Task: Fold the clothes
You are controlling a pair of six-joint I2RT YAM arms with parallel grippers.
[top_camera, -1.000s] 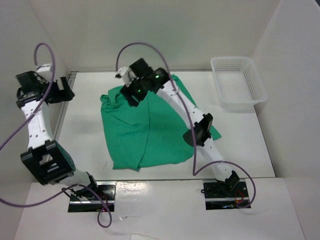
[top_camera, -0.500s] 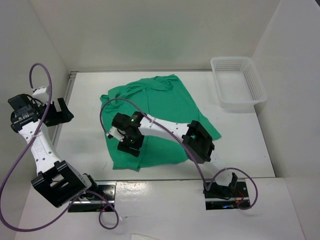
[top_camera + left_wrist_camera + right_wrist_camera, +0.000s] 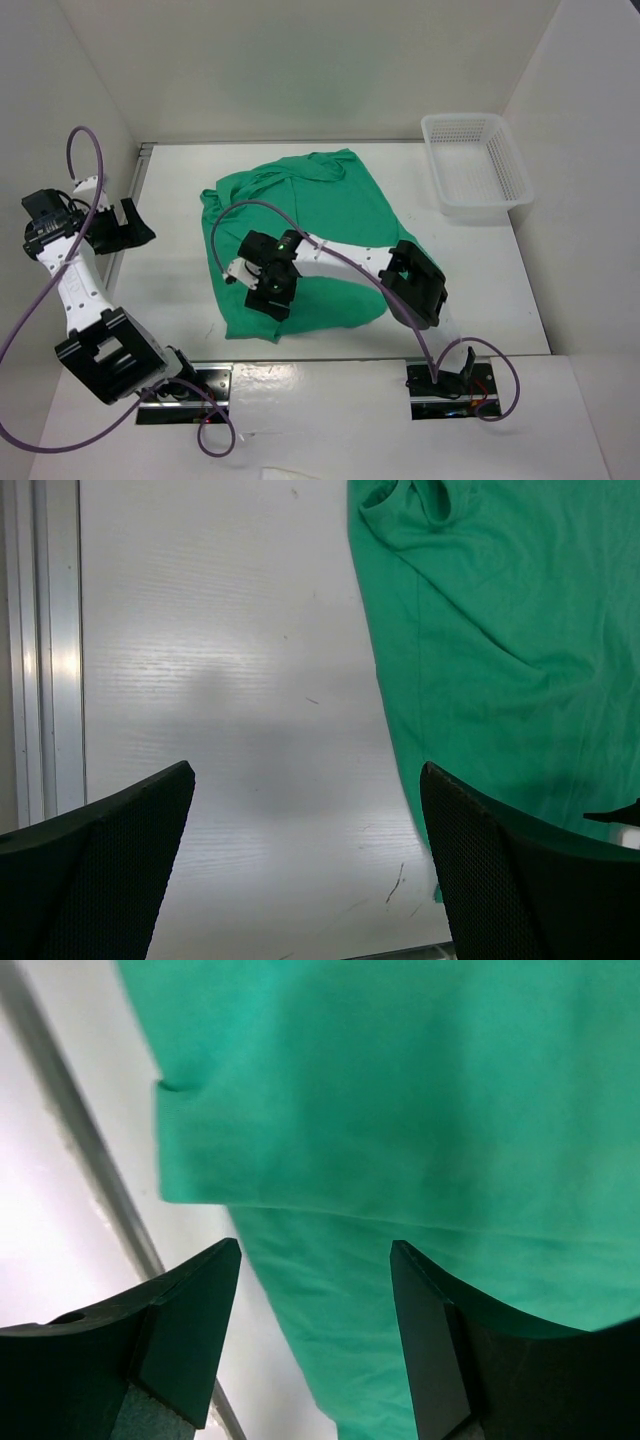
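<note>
Two arms take different poses. At the far left the left arm stands up from its base, its claw spread wide and empty above bare counter. The green T-shirt lies rumpled mid-counter. The right arm reaches leftward across the shirt's near part, its claw apart over the near-left fabric, gripping nothing. A white basket sits far right.

The right arm covers part of the near half of the T-shirt. In the right wrist view its fabric is blurred and cropped.
</note>
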